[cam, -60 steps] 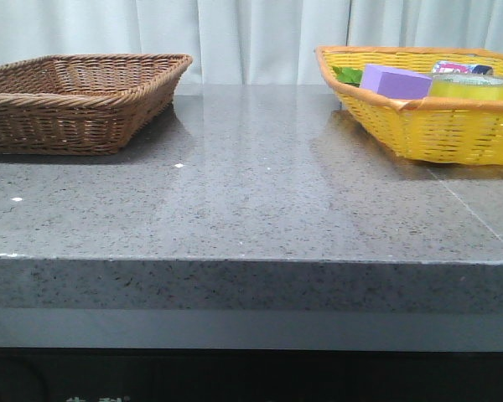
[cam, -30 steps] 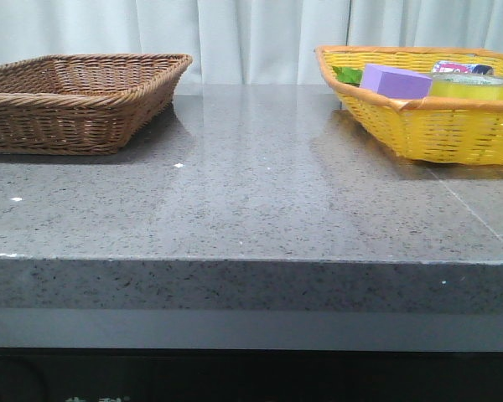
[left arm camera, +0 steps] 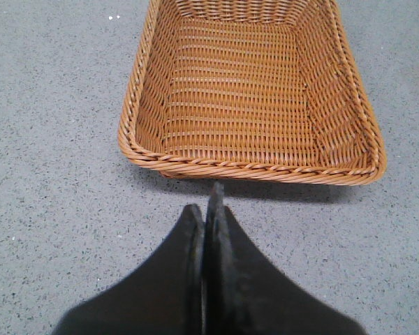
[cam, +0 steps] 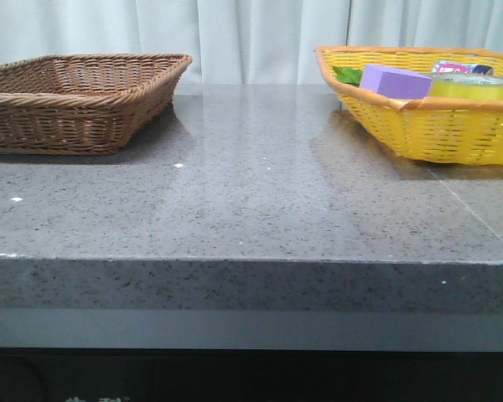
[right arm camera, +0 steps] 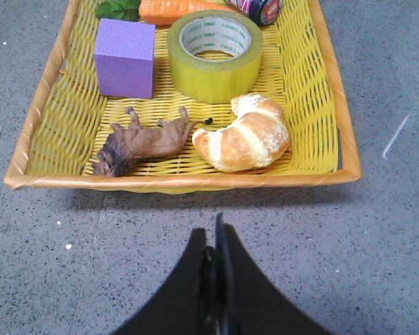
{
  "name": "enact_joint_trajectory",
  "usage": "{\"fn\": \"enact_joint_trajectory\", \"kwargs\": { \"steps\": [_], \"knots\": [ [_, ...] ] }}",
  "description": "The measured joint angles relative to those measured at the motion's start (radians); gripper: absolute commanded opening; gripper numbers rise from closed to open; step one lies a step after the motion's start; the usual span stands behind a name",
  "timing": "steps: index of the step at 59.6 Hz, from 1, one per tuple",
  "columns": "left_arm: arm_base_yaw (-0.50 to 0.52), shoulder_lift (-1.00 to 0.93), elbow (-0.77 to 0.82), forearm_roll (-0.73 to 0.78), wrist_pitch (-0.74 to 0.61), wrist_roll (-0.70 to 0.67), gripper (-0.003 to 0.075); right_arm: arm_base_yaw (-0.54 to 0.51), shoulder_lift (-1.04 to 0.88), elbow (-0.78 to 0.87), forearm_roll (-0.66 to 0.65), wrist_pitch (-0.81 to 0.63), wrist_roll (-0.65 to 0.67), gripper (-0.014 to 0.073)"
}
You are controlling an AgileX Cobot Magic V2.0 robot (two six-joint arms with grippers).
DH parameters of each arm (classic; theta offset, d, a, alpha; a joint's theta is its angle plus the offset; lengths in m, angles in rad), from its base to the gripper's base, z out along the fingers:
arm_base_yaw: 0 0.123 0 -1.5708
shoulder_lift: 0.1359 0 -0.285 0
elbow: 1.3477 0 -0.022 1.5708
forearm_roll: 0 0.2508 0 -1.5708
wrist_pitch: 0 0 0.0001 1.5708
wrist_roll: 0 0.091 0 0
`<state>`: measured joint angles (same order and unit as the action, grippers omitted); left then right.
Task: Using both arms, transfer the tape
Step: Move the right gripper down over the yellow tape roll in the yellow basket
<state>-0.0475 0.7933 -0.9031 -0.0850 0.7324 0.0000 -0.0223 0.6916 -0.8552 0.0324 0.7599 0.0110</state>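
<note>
The tape [right arm camera: 215, 54] is a wide yellow roll with a white core printed in green. It lies flat in the yellow basket [right arm camera: 326, 105], and shows in the front view [cam: 474, 85] at the far right. My right gripper [right arm camera: 212, 234] is shut and empty over the grey table, just short of the yellow basket's near rim. My left gripper [left arm camera: 207, 202] is shut and empty over the table, just short of the empty brown wicker basket [left arm camera: 143, 112]. Neither arm shows in the front view.
The yellow basket [cam: 419, 134] also holds a purple block [right arm camera: 124, 58], a toy lion [right arm camera: 143, 143], a croissant [right arm camera: 243, 134], a carrot [right arm camera: 174, 10] with green leaves and a dark jar [right arm camera: 258, 7]. The brown basket [cam: 75, 117] stands at the table's far left.
</note>
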Motion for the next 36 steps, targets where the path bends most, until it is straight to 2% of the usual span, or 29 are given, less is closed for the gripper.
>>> {"fn": "enact_joint_trajectory", "kwargs": {
  "steps": [4, 9, 13, 18, 21, 26, 36],
  "knots": [
    [0.0, 0.0, 0.0, 0.0, 0.0, 0.0, -0.0015, 0.0, 0.0, 0.0, 0.0, 0.0, 0.0, -0.0026],
    [0.0, 0.0, 0.0, 0.0, 0.0, 0.0, 0.0045, 0.0, 0.0, 0.0, 0.0, 0.0, 0.0, 0.0102],
    [0.0, 0.0, 0.0, 0.0, -0.003, 0.0, 0.0156, 0.0, 0.0, 0.0, 0.0, 0.0, 0.0, 0.0234],
    [0.0, 0.0, 0.0, 0.0, -0.004, 0.0, 0.0351, 0.0, 0.0, 0.0, 0.0, 0.0, 0.0, 0.0423],
    [0.0, 0.0, 0.0, 0.0, -0.004, 0.0, 0.0437, 0.0, 0.0, 0.0, 0.0, 0.0, 0.0, 0.0489],
    [0.0, 0.0, 0.0, 0.0, -0.004, 0.0, 0.0505, 0.0, 0.0, 0.0, -0.001, 0.0, 0.0, 0.053],
    [0.0, 0.0, 0.0, 0.0, -0.004, 0.0, 0.0501, 0.0, 0.0, 0.0, -0.001, 0.0, 0.0, 0.0528]
  ]
}}
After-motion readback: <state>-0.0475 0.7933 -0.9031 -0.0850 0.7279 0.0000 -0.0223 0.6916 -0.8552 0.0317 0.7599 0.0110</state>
